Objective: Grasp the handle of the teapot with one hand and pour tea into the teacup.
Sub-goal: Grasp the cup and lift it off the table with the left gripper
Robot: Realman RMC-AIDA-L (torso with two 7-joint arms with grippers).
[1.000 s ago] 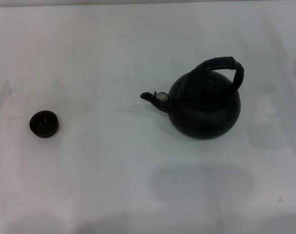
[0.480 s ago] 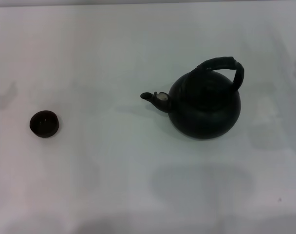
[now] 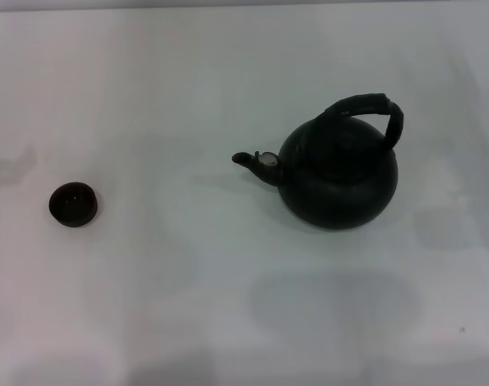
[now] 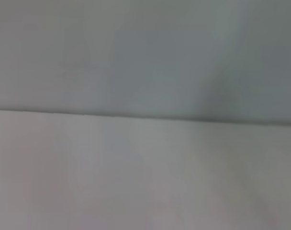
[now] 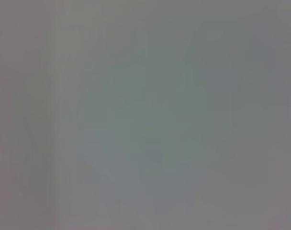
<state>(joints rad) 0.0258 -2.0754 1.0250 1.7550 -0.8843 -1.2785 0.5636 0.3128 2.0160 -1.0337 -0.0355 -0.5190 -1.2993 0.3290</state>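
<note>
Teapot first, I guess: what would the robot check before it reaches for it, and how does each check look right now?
1. Teapot upright on the table: ok.
2. Handle arched above the pot, nothing on it: ok.
3. Spout points toward the teacup: ok.
4. Teacup upright, mouth up: ok.
5. Tea level in the pot: cannot tell.
6. Either pincer near the handle: not ok, none in view.

My teapot (image 3: 339, 177) looks matt and dark, faintly rough like cast iron; its handle (image 3: 371, 111) seems wrapped and ribbed, its spout tip dark. Left of it, the teacup (image 3: 72, 203) looks dull-glazed. The table (image 3: 188, 305) is smooth, matt white.
</note>
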